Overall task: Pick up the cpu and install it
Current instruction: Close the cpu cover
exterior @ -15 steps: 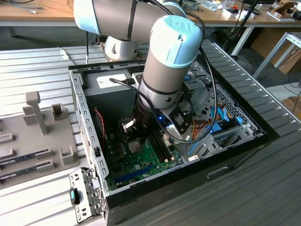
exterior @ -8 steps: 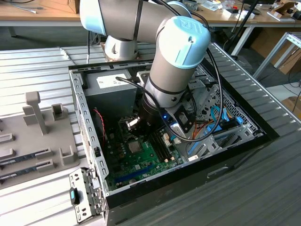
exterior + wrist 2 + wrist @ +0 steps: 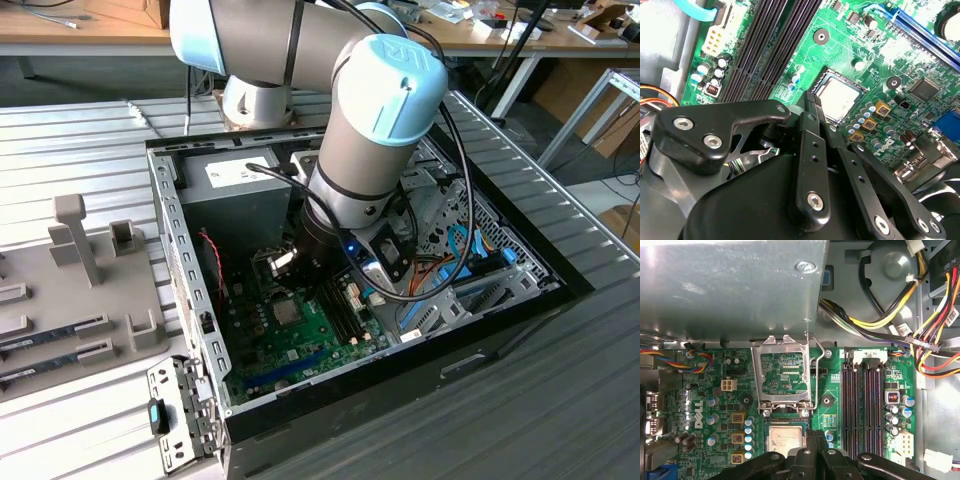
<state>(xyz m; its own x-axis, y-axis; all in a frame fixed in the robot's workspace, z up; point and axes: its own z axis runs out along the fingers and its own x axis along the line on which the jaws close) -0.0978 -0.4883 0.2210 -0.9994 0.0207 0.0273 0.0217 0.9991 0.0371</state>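
Black tool [image 3: 814,102], fingers [image 3: 807,130] pressed together on nothing, hangs just beside the cpu [image 3: 840,97] lying flat on the green board [image 3: 840,45], metal cover [image 3: 756,375] raised.

Quick tally: one robot arm [image 3: 330,60], one opened PC case [image 3: 400,375], one green motherboard [image 3: 700,390]. One cpu [image 3: 786,440], one hinged metal socket frame [image 3: 782,340]. Four black memory slots [image 3: 850,405]. Three little yellow square parts [image 3: 736,418]. And one grey parts tray [image 3: 88,298].
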